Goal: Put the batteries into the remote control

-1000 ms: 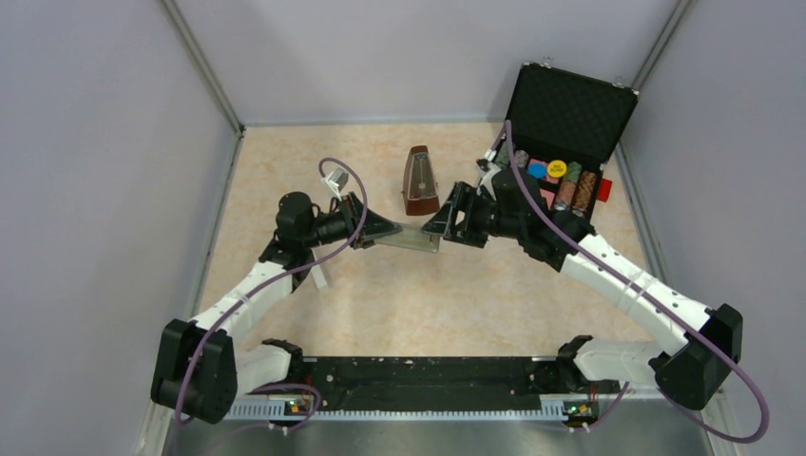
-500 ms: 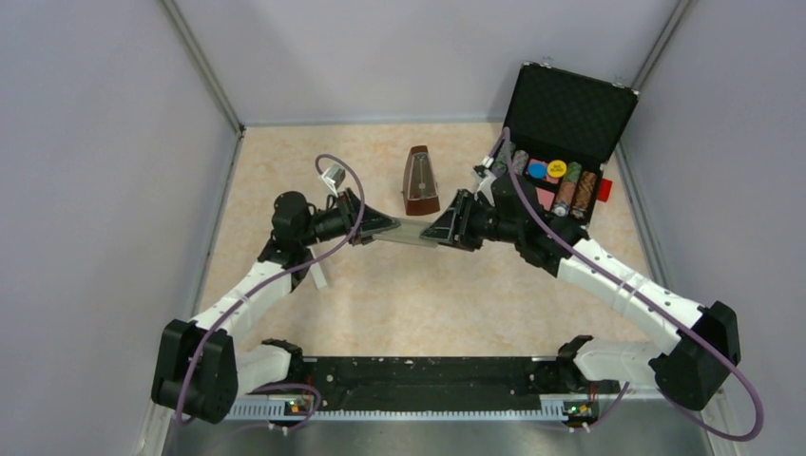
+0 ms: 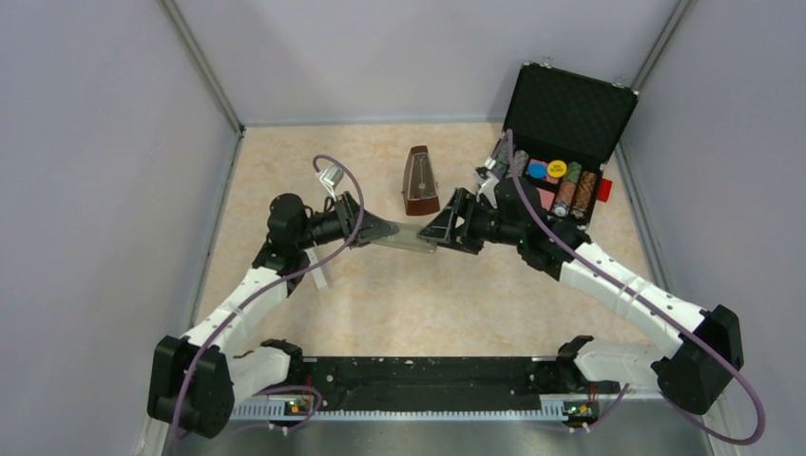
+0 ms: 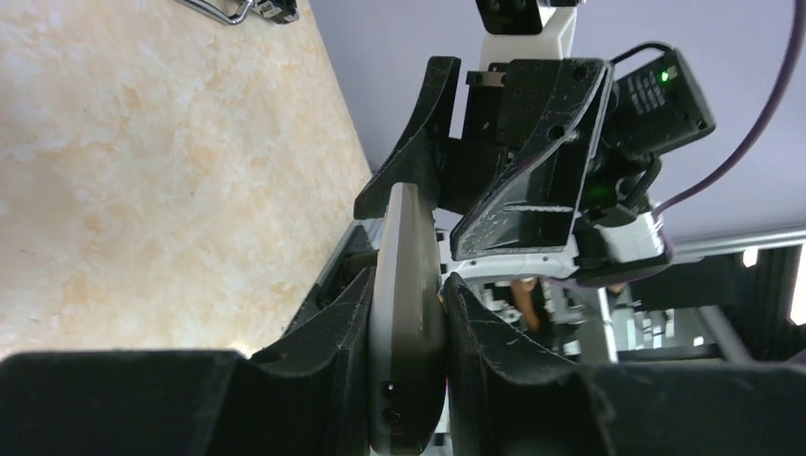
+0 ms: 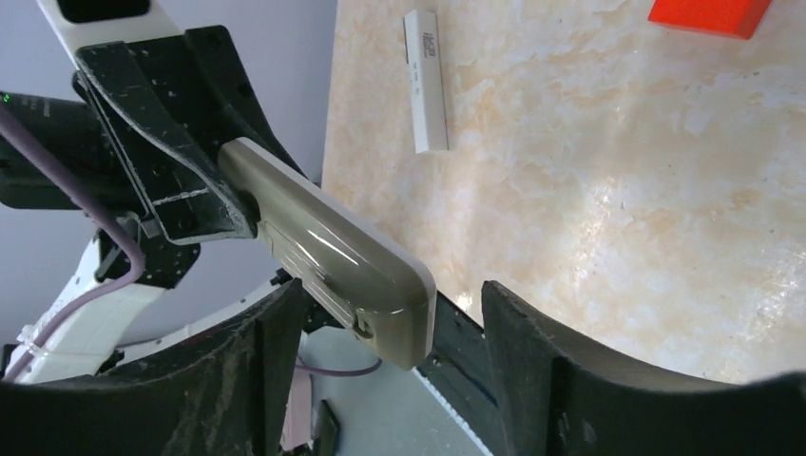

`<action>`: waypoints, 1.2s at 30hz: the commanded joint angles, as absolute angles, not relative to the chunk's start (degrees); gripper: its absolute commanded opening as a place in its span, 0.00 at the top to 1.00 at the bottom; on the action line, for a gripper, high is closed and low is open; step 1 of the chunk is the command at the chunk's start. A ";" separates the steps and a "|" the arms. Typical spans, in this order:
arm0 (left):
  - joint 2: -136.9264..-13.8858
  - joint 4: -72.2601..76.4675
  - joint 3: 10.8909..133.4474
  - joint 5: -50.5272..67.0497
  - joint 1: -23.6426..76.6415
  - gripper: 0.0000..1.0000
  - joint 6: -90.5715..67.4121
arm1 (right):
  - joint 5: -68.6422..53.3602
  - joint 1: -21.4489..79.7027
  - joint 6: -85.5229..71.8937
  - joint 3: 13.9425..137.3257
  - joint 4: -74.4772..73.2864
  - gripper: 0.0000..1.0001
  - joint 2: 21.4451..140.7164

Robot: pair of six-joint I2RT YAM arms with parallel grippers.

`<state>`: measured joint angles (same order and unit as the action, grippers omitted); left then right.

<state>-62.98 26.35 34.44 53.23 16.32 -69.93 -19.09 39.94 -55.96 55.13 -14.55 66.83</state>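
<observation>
And the left gripper (image 3: 382,231) clamps one end of the remote control (image 3: 407,237), a stiff, light, probably slick slab, while the right gripper (image 3: 433,231) gapes round its free end, the spot to pinch.

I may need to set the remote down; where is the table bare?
Bare tabletop lies between the remote and the rail at the near edge. The rear left corner is bare too. Crowded: metronome and case, rear right.

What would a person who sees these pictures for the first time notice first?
A flat grey remote control hangs in mid-air at the centre, clamped in the left hand, its free end inside the open right hand. Behind it stand a brown pyramid-shaped metronome and, far right, an open black case.
</observation>
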 commanded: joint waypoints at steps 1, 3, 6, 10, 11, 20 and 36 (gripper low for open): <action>-57.98 15.49 39.74 53.92 16.61 1.00 -51.03 | -19.17 39.69 -52.94 54.59 -11.03 0.30 62.45; -56.39 11.57 41.13 54.53 16.61 1.00 -45.80 | -20.29 39.56 -49.79 55.01 -9.28 0.28 60.70; -54.98 11.83 42.84 59.14 16.60 1.00 -41.59 | -24.75 39.00 -42.62 57.08 -8.67 0.26 59.03; -54.97 8.50 45.79 66.28 16.61 1.00 -36.66 | -38.03 38.94 -30.18 62.92 -11.58 0.26 60.55; -55.18 6.74 46.84 67.92 16.61 1.00 -35.17 | -41.10 38.98 -27.16 64.29 -12.76 0.26 61.55; -58.33 -1.78 53.15 76.91 16.70 1.00 -30.06 | -53.69 40.10 -11.95 73.96 -20.16 0.27 70.97; -59.41 -2.69 53.61 77.55 16.99 1.00 -30.26 | -52.91 45.56 -10.85 74.01 -20.83 0.58 77.98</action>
<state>-59.40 -3.86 51.03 75.48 16.67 -31.33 -51.11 45.10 -11.90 71.81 -22.22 77.32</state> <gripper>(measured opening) 0.327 0.466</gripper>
